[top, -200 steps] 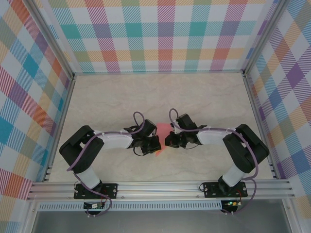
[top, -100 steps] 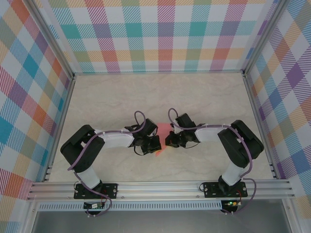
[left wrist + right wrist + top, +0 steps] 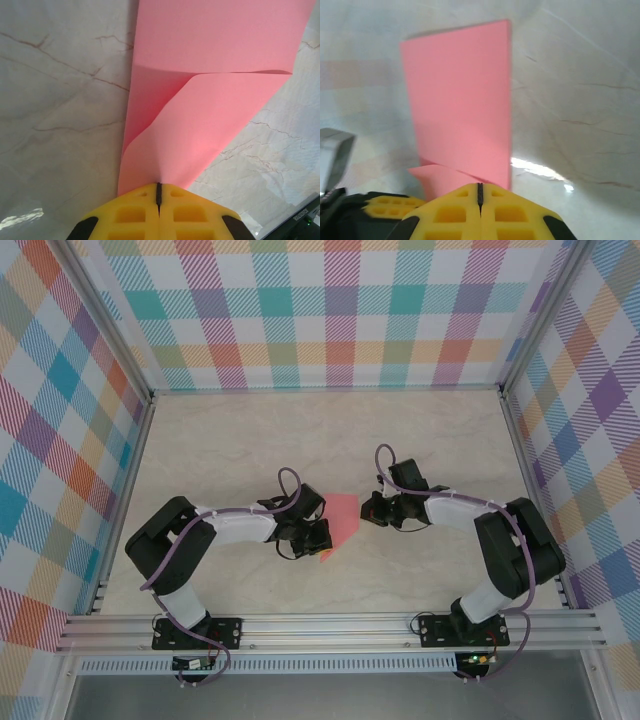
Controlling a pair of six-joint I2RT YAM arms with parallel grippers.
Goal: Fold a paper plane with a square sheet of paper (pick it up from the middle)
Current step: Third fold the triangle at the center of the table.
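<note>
Left claw [image 3: 319,537] is at mid-surface [image 3: 230,440], jaws fully closed and pinching the near edge of the square sheet of paper [image 3: 344,514]. In the left wrist view the pink sheet [image 3: 200,120] is clamped right at the seam between the yellow jaws. The sheet is doubled over: the top flap bows up loose, the lower layer is flat on the marble. It lies between the two claws, roughly centre of the surface. Right claw [image 3: 371,510] is just right of the sheet, jaws pressed together. In the right wrist view the sheet [image 3: 462,100] is directly ahead of the closed tips; can't tell if they touch it.
</note>
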